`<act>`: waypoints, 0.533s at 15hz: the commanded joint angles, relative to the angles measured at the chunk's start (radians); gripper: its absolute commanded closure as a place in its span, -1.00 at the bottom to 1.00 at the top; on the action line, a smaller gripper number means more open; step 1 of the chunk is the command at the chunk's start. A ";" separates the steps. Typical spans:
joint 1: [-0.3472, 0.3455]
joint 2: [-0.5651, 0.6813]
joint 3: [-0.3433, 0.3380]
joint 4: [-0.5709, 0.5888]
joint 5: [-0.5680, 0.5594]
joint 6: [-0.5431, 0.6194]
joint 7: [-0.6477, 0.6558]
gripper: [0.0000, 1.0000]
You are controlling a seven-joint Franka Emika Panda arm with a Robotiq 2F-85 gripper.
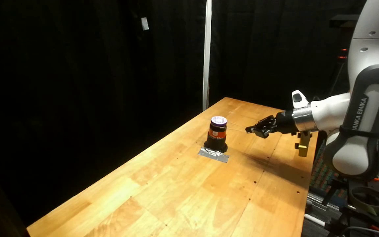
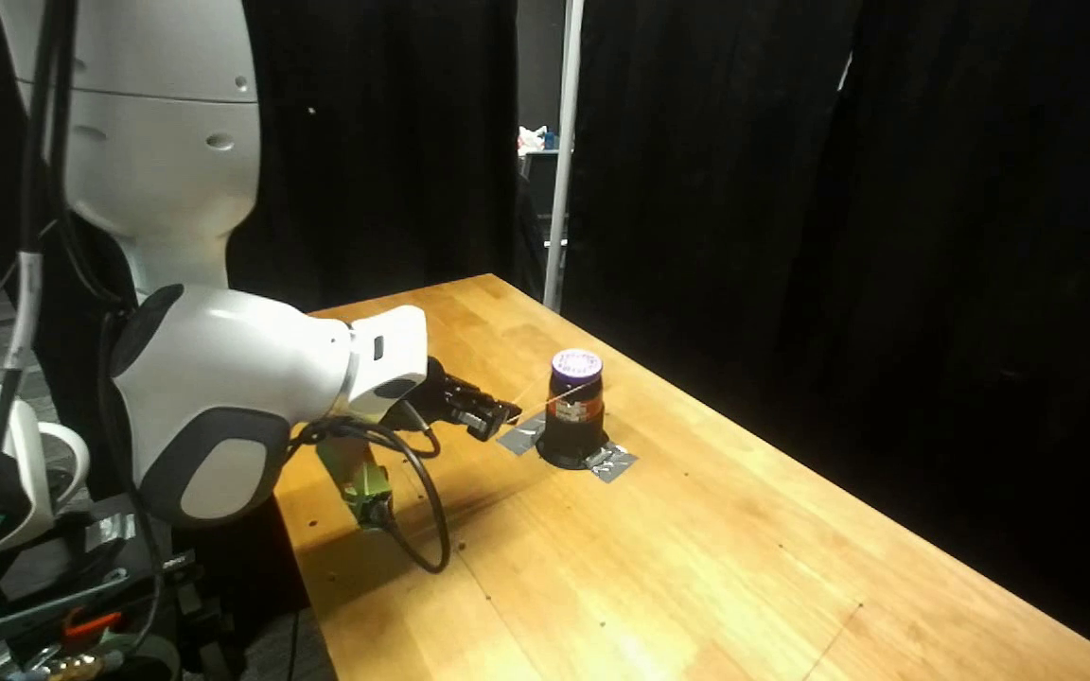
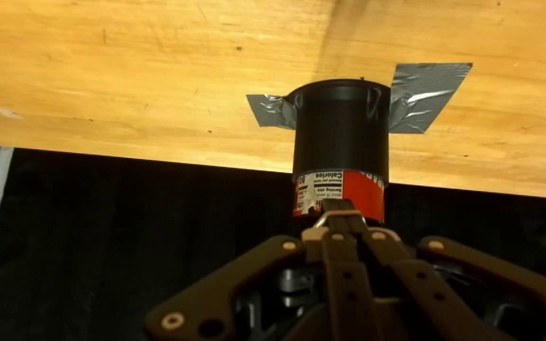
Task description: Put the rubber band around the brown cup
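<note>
Band stretches in two pale strands from the gripper to the upper part of the cup, in both exterior views. One strand crosses the cup's face just under the lid; whether the loop goes fully round cannot be told. In the wrist view the fingers are closed, tips together, with the band lying across them. The gripper hangs above the worktop, near the cup yet apart from it. Upright, the cup stands between the edge nearest the arm and the opposite edge, by the curtain, with tape on each side of its base.
</note>
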 commanded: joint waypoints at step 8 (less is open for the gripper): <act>0.381 0.037 -0.282 0.186 0.185 -0.028 0.041 0.45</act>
